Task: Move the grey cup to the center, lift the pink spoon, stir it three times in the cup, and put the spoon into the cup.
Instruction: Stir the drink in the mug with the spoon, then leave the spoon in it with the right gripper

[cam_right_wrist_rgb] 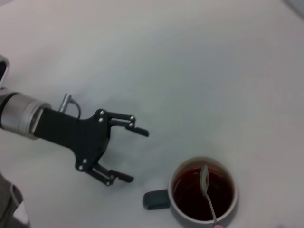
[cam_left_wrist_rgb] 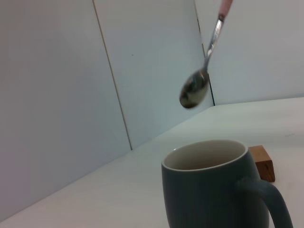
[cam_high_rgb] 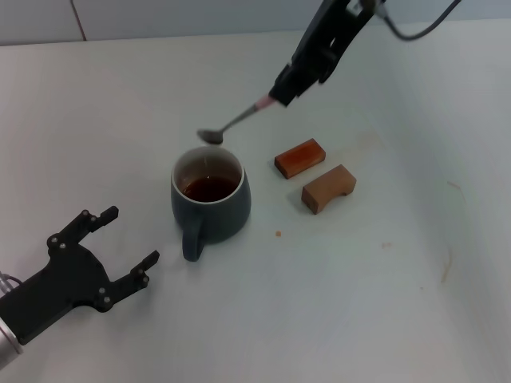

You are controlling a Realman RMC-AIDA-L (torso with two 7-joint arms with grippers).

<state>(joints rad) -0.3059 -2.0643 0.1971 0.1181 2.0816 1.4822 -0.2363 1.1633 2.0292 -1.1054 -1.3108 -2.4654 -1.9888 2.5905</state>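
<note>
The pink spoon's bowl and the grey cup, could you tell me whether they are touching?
Apart. The left wrist view shows the pink spoon hanging clearly above the rim of the grey cup, with wall visible between them.

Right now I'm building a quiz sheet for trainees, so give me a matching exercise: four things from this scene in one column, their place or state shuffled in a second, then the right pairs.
Things:
1. grey cup
2. pink spoon
3. left gripper
4. wooden blocks

States:
A. open and empty, beside the cup's handle
B. lying on the table to the robot's right of the cup
C. held in the air above the cup by the right gripper
D. standing upright with brown liquid inside

Pairs: 1-D, 2-C, 3-A, 4-B
</note>
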